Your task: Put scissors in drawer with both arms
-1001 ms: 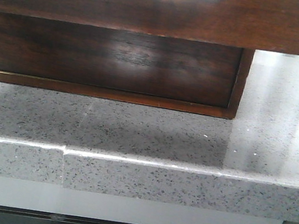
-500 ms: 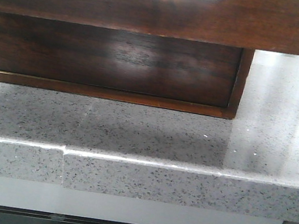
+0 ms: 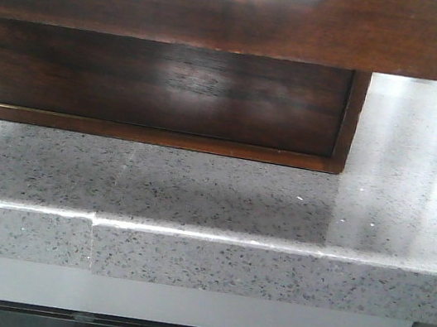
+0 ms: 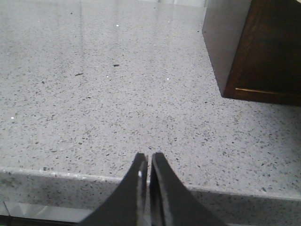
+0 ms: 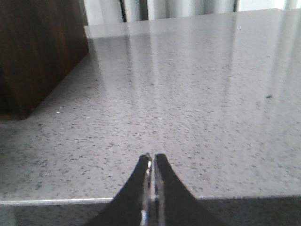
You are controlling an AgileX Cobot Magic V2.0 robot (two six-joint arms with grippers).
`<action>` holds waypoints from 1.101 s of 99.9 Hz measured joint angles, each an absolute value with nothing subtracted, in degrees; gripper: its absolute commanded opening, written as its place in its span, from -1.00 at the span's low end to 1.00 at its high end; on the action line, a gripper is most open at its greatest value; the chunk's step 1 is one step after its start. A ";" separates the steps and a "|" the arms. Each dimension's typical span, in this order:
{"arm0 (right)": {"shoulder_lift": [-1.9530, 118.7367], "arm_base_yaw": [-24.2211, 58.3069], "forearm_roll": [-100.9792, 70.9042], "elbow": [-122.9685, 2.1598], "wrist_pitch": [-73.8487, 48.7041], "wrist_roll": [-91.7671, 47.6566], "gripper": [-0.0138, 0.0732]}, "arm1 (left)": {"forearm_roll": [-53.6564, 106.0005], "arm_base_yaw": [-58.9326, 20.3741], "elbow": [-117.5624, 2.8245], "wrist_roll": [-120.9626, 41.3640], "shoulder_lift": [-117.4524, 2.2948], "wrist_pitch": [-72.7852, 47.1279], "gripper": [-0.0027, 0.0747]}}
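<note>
The drawer (image 3: 226, 18) is a wide dark-brown glossy front across the top of the front view. Its curved notch and pale inside show at the top edge. It stands out over the countertop, ahead of the cabinet frame (image 3: 352, 119). The scissors are not in view in any frame. My left gripper (image 4: 148, 156) is shut and empty above the counter's front edge, with the cabinet's corner (image 4: 263, 52) off to one side. My right gripper (image 5: 154, 157) is shut and empty above the front edge too, with the cabinet's side (image 5: 37, 52) beyond it. Neither gripper shows in the front view.
A grey speckled stone countertop (image 3: 278, 207) carries the cabinet, and its front edge (image 3: 268, 268) runs across the front view. A glossy dark panel (image 3: 165, 83) fills the frame below the drawer. Small dark specks (image 4: 115, 65) lie on the stone.
</note>
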State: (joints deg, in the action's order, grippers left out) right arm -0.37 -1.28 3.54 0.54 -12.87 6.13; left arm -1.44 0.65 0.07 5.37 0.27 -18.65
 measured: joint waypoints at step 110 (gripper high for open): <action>-0.37 -5.93 -1.82 0.54 -18.83 -8.07 -0.78 | -1.44 0.65 0.07 5.37 0.27 -18.65 -0.99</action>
State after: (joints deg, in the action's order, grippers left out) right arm -0.37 -5.93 -1.82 0.54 -18.83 -8.07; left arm -1.44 0.65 0.07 5.37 0.27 -18.65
